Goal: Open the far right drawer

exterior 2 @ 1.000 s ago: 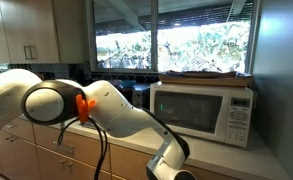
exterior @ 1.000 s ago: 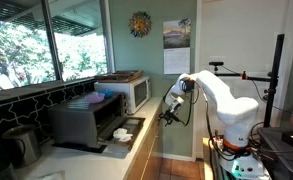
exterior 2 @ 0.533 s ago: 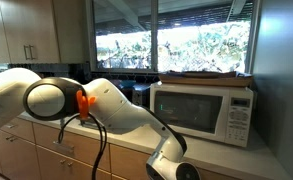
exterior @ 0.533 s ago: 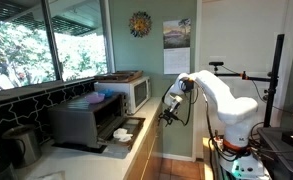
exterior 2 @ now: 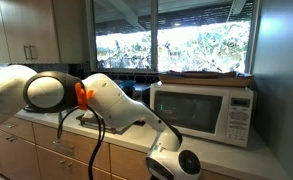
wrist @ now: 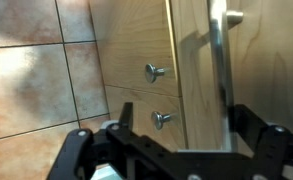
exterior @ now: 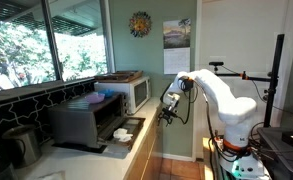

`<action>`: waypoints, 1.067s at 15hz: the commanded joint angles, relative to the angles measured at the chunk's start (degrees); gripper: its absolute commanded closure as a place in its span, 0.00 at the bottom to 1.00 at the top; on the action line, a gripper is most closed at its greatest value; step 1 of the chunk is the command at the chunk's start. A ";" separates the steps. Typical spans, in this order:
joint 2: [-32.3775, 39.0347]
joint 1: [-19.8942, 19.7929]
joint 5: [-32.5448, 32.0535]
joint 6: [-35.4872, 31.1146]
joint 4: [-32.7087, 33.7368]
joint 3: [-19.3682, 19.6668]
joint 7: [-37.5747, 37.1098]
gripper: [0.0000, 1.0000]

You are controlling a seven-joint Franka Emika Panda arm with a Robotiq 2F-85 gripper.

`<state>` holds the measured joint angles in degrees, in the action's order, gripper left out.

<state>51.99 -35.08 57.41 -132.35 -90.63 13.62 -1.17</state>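
Observation:
In the wrist view a light tan wooden front (wrist: 191, 60) fills the right side of the frame, shut flat, with a long metal bar handle (wrist: 218, 70) on it. I take it for the far right drawer, though its edges are not clear. My gripper (wrist: 181, 140) is open. The bar handle runs down between its two dark fingers, nearer the right one, and I cannot tell whether they touch. In an exterior view the gripper (exterior: 169, 108) hangs at the end of the counter, by the drawer fronts (exterior: 144, 150).
Two small metal knobs (wrist: 154, 71) (wrist: 162, 119) sit on adjoining wood panels, with tiled floor (wrist: 36, 80) beside them. A toaster oven (exterior: 86, 122) and a microwave (exterior: 131, 92) stand on the counter. My arm (exterior 2: 106, 100) crosses in front of the cabinets (exterior 2: 26, 30).
The arm has shifted slightly. The gripper stays at the counter's end, hardly moved.

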 commanded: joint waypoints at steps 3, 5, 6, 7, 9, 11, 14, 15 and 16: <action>-0.31 1.09 -4.88 2.15 -4.99 2.28 -4.00 0.00; -1.21 1.08 -5.45 2.50 -6.51 2.52 -4.63 0.00; -1.72 1.05 -5.40 2.24 -7.54 2.64 -4.84 0.00; -2.44 1.01 -5.30 2.15 -8.79 2.70 -4.86 0.00; -3.86 1.05 -5.00 1.56 -11.22 3.15 -5.14 0.00; -5.39 1.34 -5.00 1.14 -13.70 3.80 -5.66 0.00; -8.51 3.03 -5.31 -1.19 -17.75 5.91 -8.93 0.00; -9.64 3.23 -3.40 -4.11 -18.70 5.92 -8.29 0.00; -10.85 3.60 -1.94 -7.12 -20.08 6.08 -7.46 0.00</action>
<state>46.38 -33.32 56.02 -134.06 -100.48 17.26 -8.90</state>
